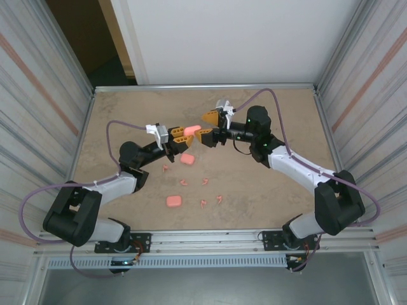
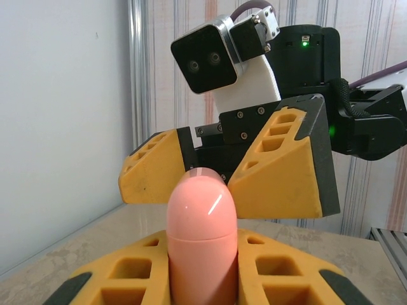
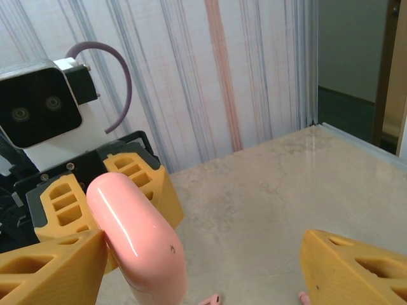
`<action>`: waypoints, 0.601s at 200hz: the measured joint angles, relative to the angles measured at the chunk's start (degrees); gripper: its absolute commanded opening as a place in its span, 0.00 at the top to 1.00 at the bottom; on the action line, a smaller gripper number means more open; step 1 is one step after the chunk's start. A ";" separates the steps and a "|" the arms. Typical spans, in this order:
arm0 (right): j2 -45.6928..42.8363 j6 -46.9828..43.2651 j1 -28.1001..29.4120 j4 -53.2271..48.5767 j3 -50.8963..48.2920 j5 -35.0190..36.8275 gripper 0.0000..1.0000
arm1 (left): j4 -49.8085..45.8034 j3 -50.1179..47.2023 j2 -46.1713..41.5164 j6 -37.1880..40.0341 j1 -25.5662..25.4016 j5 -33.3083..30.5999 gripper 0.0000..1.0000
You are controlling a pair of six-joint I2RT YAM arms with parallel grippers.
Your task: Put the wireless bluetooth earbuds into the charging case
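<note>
The tan, marbled table (image 1: pixel 127 114) has both arms meeting above its middle. The left gripper (image 1: pixel 182 134) is clenched on a charging case (image 1: pixel 193 129), a smooth, glossy salmon-pink capsule with rounded ends and a fine seam across its body. Its chunky orange fingers (image 2: pixel 280 286), moulded with square pockets, press the flanks of the case's lower half. The right gripper (image 1: pixel 203 129) is released, its jaws spread wide to either side of the case's free end. One finger (image 3: pixel 51 264) is just beside the shell and the other is well apart from it. Two spare cases lie on the table nearer the arm bases, one (image 1: pixel 187 159) just near of the grippers and one (image 1: pixel 173 201) nearer still. The earbuds (image 1: pixel 205 182), tiny pink stemmed bits, lie scattered loose around those cases.
</note>
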 measured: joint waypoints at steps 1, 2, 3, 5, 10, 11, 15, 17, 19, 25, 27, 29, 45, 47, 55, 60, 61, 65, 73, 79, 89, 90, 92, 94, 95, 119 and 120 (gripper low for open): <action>0.04 0.00 0.00 0.00 0.04 0.00 0.22 | 0.00 0.00 0.00 0.00 0.02 -0.02 1.00; 0.09 0.00 0.00 0.00 0.09 0.00 0.22 | 0.00 0.00 0.00 0.02 0.02 -0.07 1.00; 0.11 0.00 0.00 0.02 0.15 0.00 0.22 | 0.00 0.00 0.00 0.02 0.02 -0.13 1.00; 0.13 0.00 0.00 0.00 0.20 0.02 0.22 | 0.00 0.00 0.00 0.00 0.02 -0.17 1.00; 0.28 0.00 0.00 0.00 0.37 0.02 0.22 | 0.00 0.00 -0.02 0.00 0.02 -0.37 1.00; 0.31 0.00 0.00 0.02 0.42 0.02 0.22 | 0.00 0.00 0.00 0.00 0.02 -0.39 1.00; 0.39 0.00 0.00 0.00 0.50 0.00 0.22 | 0.00 0.00 0.00 0.00 0.02 -0.46 1.00; 0.44 0.00 0.00 -0.04 0.57 0.00 0.22 | 0.00 0.00 -0.02 0.00 0.02 -0.50 1.00; 0.48 0.00 0.00 -0.04 0.63 0.00 0.22 | -0.02 0.00 -0.02 0.00 0.02 -0.57 1.00; 0.57 0.00 0.00 -0.13 0.76 0.00 0.22 | -0.02 0.00 0.00 0.00 0.02 -0.68 1.00; 0.59 0.00 0.00 -0.15 0.81 -0.02 0.22 | -0.02 0.00 0.00 0.00 0.04 -0.72 1.00; 0.61 0.00 0.00 -0.17 0.90 0.00 0.22 | -0.02 0.00 -0.02 0.00 0.04 -0.79 1.00; 0.79 0.00 0.00 -0.20 1.40 0.04 0.22 | 0.00 0.00 0.00 0.00 0.20 -0.79 1.00; 0.83 0.00 -0.02 -0.20 1.44 0.04 0.22 | 0.00 0.00 0.00 0.00 0.22 -0.79 1.00; 0.87 0.00 -0.04 -0.20 1.70 0.07 0.22 | 0.00 0.00 -0.02 0.00 0.24 -0.79 1.00; 0.92 0.00 -0.04 -0.20 1.86 0.07 0.22 | -0.02 0.00 0.00 0.00 0.24 -0.79 1.00; 0.92 0.00 -0.04 -0.20 1.90 0.09 0.22 | -0.02 0.00 0.00 0.02 0.24 -0.79 1.00; 0.94 0.00 -0.07 -0.20 2.05 0.11 0.22 | -0.04 0.00 -0.02 0.00 0.24 -0.76 1.00; 0.94 0.00 -0.11 -0.20 2.27 0.22 0.22 | -0.04 0.00 -0.02 0.00 0.24 -0.72 1.00; 0.94 0.00 -0.13 -0.17 2.51 0.24 0.22 | -0.07 0.00 -0.02 0.02 0.24 -0.57 1.00; 0.96 0.00 -0.20 -0.17 2.93 0.52 0.22 | -0.17 0.00 -0.02 0.02 0.24 -0.28 1.00; 0.96 0.00 -0.24 -0.17 2.97 0.59 0.22 | -0.17 0.00 -0.02 0.02 0.24 -0.28 1.00; 0.98 0.00 -0.26 -0.17 3.04 0.66 0.22 | -0.17 0.00 -0.02 0.02 0.22 -0.20 1.00; 0.98 0.00 -0.28 -0.17 3.10 0.76 0.22 | -0.17 0.00 -0.02 0.02 0.22 -0.04 1.00; 0.98 -0.02 -0.28 -0.17 3.15 0.81 0.22 | -0.17 0.00 -0.02 0.02 0.22 0.02 1.00; 1.07 -0.04 -0.55 -0.44 3.34 1.84 0.22 | -0.02 0.00 -0.04 0.07 -0.17 1.09 1.00; 1.07 -0.04 -0.55 -0.46 3.34 1.88 0.22 | -0.02 0.00 -0.04 0.07 -0.17 1.11 1.00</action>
